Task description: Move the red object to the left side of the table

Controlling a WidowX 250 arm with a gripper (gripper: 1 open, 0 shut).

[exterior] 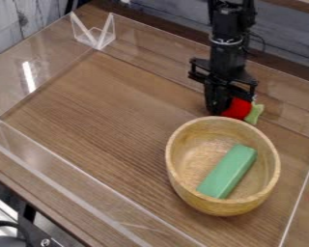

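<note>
The red object, a small round ball with a light green piece on its right, rests on the table at the back right, just behind the wooden bowl. My black gripper points straight down with its fingers together, right against the ball's left side. Red shows beside the fingertips. I cannot tell whether they pinch any part of the ball.
A wooden bowl holding a green rectangular block sits front right, close to the ball. Low clear acrylic walls edge the tabletop. A clear folded stand is at the back left.
</note>
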